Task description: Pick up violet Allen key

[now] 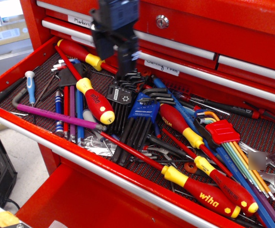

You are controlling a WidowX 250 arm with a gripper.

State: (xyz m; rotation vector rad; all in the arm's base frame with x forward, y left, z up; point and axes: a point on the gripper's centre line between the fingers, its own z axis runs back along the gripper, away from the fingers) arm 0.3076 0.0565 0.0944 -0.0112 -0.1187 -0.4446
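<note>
The violet Allen key point(56, 116) lies flat near the drawer's front left edge. Its grey bent end points left and its other grey tip rests by a red and yellow screwdriver point(95, 100). My gripper point(112, 61) is blurred by motion. It hangs above the back of the drawer, over the black hex key sets, up and to the right of the key. Its fingers stand apart and hold nothing.
The open red drawer point(42, 137) is crowded with tools: black hex key sets point(123, 97), a blue-holder key set point(142, 107), a rainbow key set in a red holder point(223, 133), several red and yellow screwdrivers point(204, 190), and thin red, purple and blue rods point(72, 109). Closed drawers point(213, 28) stand behind.
</note>
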